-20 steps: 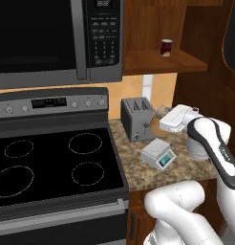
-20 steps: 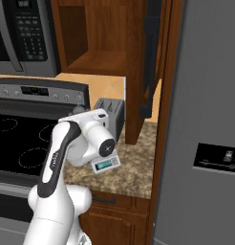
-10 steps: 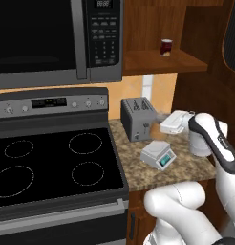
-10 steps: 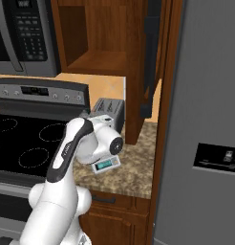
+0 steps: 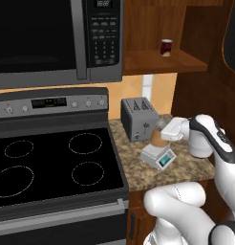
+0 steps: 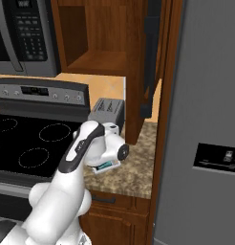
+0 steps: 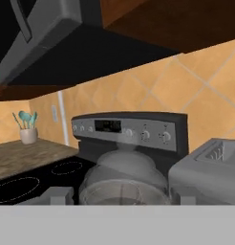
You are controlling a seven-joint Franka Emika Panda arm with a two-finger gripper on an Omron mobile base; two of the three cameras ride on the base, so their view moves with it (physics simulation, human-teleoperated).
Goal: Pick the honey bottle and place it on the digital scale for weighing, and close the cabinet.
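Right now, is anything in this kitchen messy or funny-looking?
Nothing is spilled or broken. The cabinet door is open, with a small dark red jar on its shelf. The honey bottle sits at the gripper, just above the digital scale, beside the toaster.

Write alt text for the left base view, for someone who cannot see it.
A white robot arm's gripper holds a small amber honey bottle just above a flat light-grey digital scale on a speckled counter, beside a dark grey toaster. Above, a brown wall cabinet stands open, a small dark red jar on its shelf.
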